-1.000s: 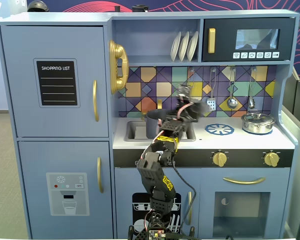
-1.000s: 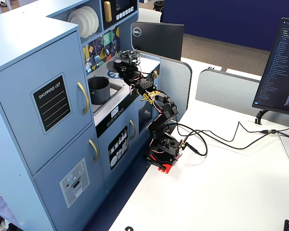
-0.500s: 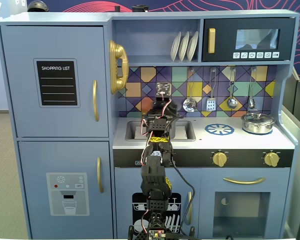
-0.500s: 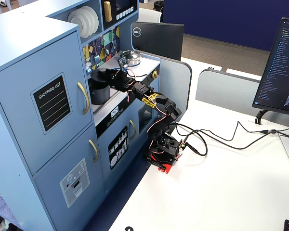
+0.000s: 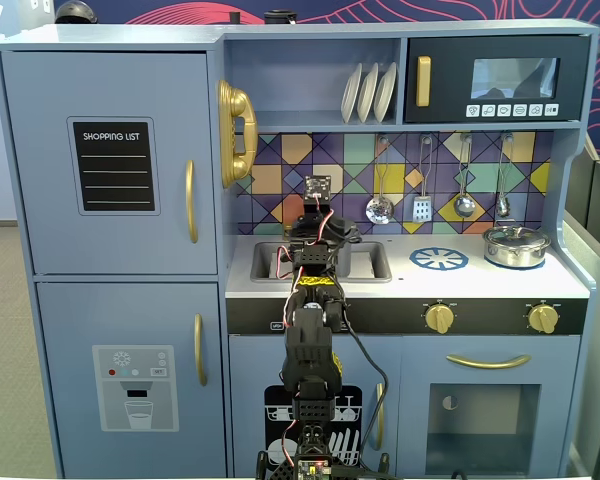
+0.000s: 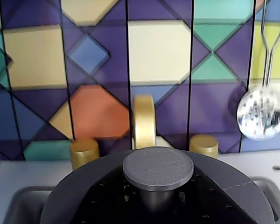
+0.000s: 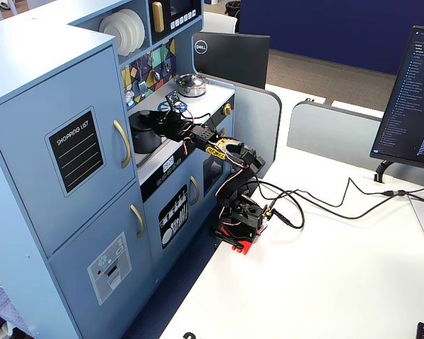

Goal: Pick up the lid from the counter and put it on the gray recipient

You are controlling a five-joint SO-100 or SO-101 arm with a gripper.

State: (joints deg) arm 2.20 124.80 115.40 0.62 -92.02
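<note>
The dark-gray lid (image 6: 245, 189) fills the bottom of the wrist view, its round knob (image 6: 157, 167) in the centre. My gripper (image 6: 158, 203) is shut on the stem under that knob; black jaw parts flank it. From the side, a fixed view shows the lid (image 7: 147, 121) lying level right over the mouth of the gray recipient (image 7: 143, 140), which stands in the sink. I cannot tell whether lid and rim touch. In the front fixed view the arm and gripper (image 5: 318, 233) hide most of the recipient.
A gold faucet (image 6: 144, 122) and two gold taps (image 6: 84, 151) stand just behind the lid. A slotted spoon (image 6: 262, 112) hangs on the tiled wall to the right. The silver pot (image 5: 516, 245) and blue burner mark (image 5: 439, 259) are right of the sink (image 5: 372, 262).
The arm swung left from the right end of the sink to the recipient with the lid in its grip. It then lowered the lid onto the top of the gray recipient.
</note>
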